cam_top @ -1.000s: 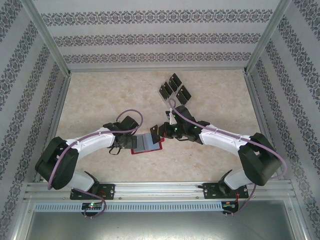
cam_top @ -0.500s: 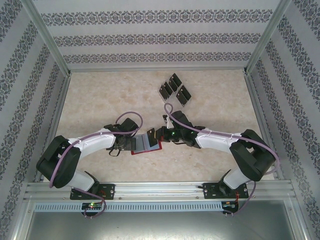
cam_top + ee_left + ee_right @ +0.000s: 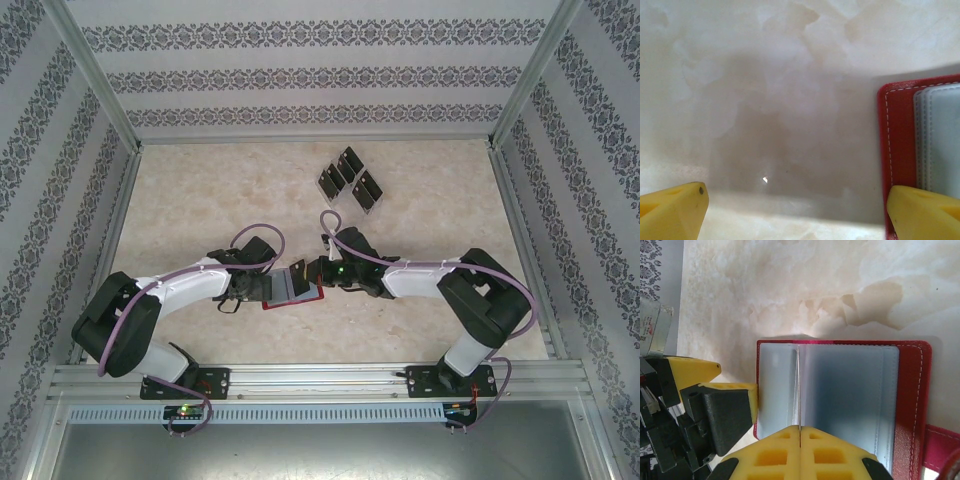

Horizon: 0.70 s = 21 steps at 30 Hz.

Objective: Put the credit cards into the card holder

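Observation:
The card holder lies open on the table, red outside and grey inside. My right gripper is shut on a thin credit card. The card is seen edge-on and stands over the grey pockets near the fold. From above, the right gripper holds that dark card tilted over the holder. My left gripper is open at the holder's left edge. One of its fingertips rests on the red rim and the other is over bare table. Its padded finger touches the holder's side.
A clear slotted rack with several more black cards stands at the back of the table. The holder's snap tab sticks out on its right side. Patterned walls and metal rails enclose the marble table.
The right arm has brought the card leftward and lower over the open holder, its elbow folding in. The left gripper has stayed put.

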Each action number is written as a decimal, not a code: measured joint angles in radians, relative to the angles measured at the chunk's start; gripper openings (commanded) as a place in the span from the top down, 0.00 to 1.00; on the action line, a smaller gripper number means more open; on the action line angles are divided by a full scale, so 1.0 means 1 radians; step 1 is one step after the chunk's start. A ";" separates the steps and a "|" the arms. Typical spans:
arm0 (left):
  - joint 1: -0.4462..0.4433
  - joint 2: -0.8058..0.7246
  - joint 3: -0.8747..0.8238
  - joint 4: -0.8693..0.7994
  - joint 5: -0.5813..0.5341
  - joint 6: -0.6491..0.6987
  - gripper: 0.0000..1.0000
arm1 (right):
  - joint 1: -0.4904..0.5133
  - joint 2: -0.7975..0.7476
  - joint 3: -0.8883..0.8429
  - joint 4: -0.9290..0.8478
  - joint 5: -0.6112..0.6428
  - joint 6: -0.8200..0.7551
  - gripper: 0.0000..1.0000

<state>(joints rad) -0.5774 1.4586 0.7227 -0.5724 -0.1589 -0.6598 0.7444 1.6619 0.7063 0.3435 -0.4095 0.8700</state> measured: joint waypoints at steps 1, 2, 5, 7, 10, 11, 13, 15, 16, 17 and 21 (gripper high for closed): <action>0.000 0.000 0.000 0.000 0.000 0.000 0.06 | 0.000 0.003 -0.001 0.006 0.000 0.001 1.00; 0.000 0.000 0.000 0.000 0.000 0.000 0.06 | 0.000 0.007 -0.002 0.012 0.000 0.004 1.00; 0.000 0.000 0.000 0.000 0.000 0.000 0.06 | 0.008 0.021 -0.003 0.030 -0.001 0.016 1.00; 0.000 0.000 0.000 0.000 0.000 0.000 0.06 | 0.015 0.032 -0.003 0.045 -0.004 0.022 1.00; 0.000 0.000 0.000 0.000 0.000 0.000 0.06 | 0.019 0.048 -0.005 0.064 -0.005 0.031 1.00; 0.000 0.000 0.000 0.000 0.000 0.000 0.06 | 0.019 0.053 -0.005 0.069 -0.008 0.035 1.00; 0.000 0.000 0.000 0.000 0.000 0.000 0.06 | 0.019 0.057 -0.005 0.076 -0.010 0.042 1.00; 0.000 0.000 0.000 0.000 0.000 0.000 0.06 | 0.020 0.059 -0.007 0.084 -0.011 0.047 1.00; 0.000 0.000 0.000 0.000 0.000 0.000 0.06 | 0.020 0.060 -0.007 0.087 -0.011 0.049 1.00; 0.000 0.000 0.000 0.000 0.000 0.000 0.06 | 0.020 0.061 -0.008 0.093 -0.012 0.050 1.00; 0.000 0.000 0.000 0.000 0.000 0.000 0.06 | 0.020 0.063 -0.009 0.104 -0.012 0.057 1.00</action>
<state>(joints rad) -0.5774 1.4586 0.7223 -0.5724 -0.1589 -0.6598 0.7647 1.7245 0.6971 0.4477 -0.4213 0.9272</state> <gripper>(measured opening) 0.938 0.066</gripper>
